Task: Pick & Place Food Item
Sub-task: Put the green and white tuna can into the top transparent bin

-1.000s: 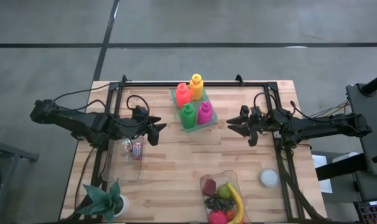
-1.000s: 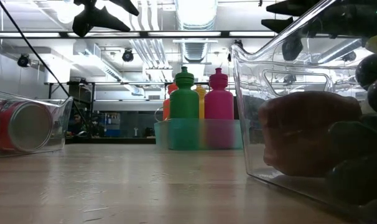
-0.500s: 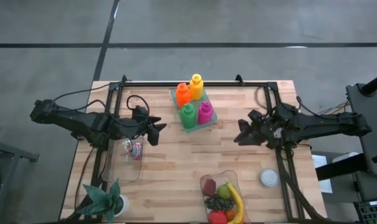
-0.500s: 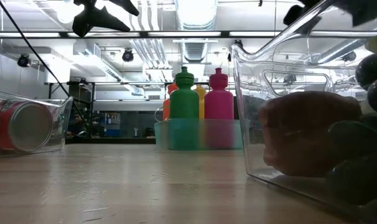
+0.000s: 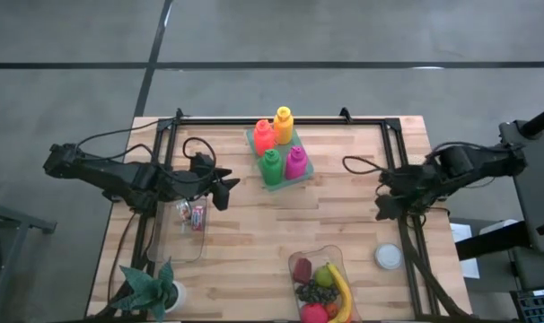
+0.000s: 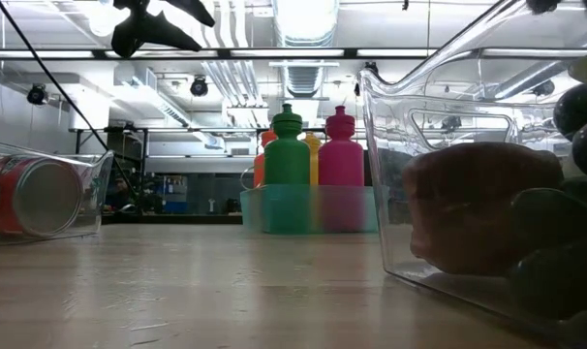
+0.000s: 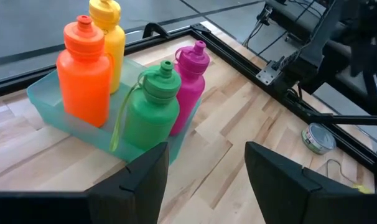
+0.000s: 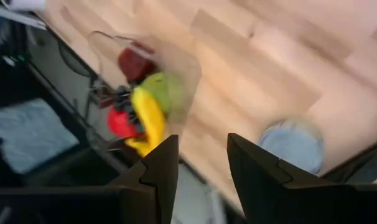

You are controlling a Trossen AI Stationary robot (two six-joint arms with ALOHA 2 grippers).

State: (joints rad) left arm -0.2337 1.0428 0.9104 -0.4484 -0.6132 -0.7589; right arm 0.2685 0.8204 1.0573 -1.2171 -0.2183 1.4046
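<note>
- Our right gripper (image 5: 381, 212) has pulled back toward the table's right edge, fingers apart, holding nothing.
- Our left gripper (image 5: 225, 191) has not moved, open too.
- The fruit sits in the clear plastic tub (image 5: 321, 289).

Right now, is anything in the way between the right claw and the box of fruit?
Nothing visible is. The right gripper hangs open above bare wood, and only bare table lies between it and the clear fruit box. The small white lid sits off to the side.
</note>
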